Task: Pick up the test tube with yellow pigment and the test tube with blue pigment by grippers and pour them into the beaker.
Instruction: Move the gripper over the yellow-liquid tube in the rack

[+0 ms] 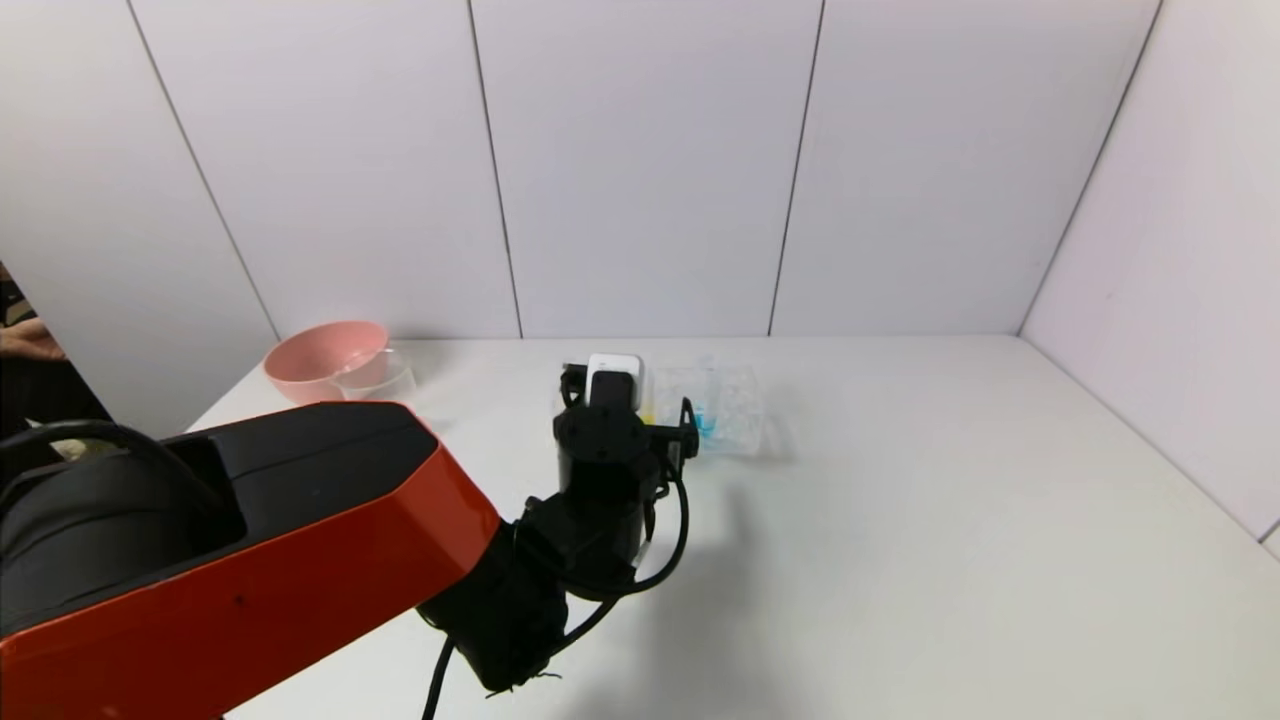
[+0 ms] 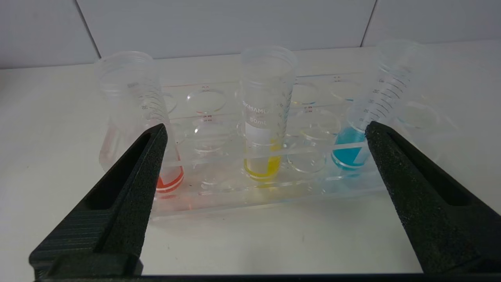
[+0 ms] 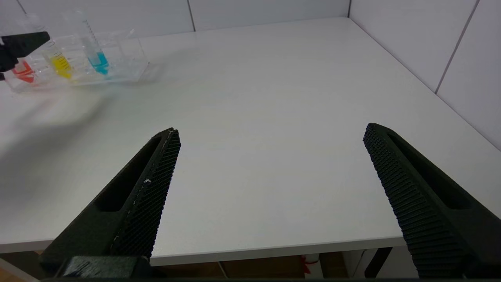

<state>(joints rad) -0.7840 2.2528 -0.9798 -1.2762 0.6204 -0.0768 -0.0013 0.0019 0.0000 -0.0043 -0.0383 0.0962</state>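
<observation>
The yellow test tube (image 2: 266, 117) stands upright in the middle of a clear rack (image 2: 235, 196). The blue test tube (image 2: 375, 113) leans in the rack beside it. My left gripper (image 2: 264, 131) is open and empty, just in front of the rack, with the yellow tube centred between its fingers and not touched. In the head view the left wrist hides most of the yellow tube, and the blue tube (image 1: 708, 425) shows beside it. The beaker (image 1: 378, 373) stands at the far left of the table. My right gripper (image 3: 272, 133) is open and empty above the table's near edge.
A red-liquid tube (image 2: 137, 109) leans at the rack's other end, close behind one left finger. A pink bowl (image 1: 320, 360) touches the beaker at the back left. White walls close the table at the back and right. The rack also shows in the right wrist view (image 3: 125, 62).
</observation>
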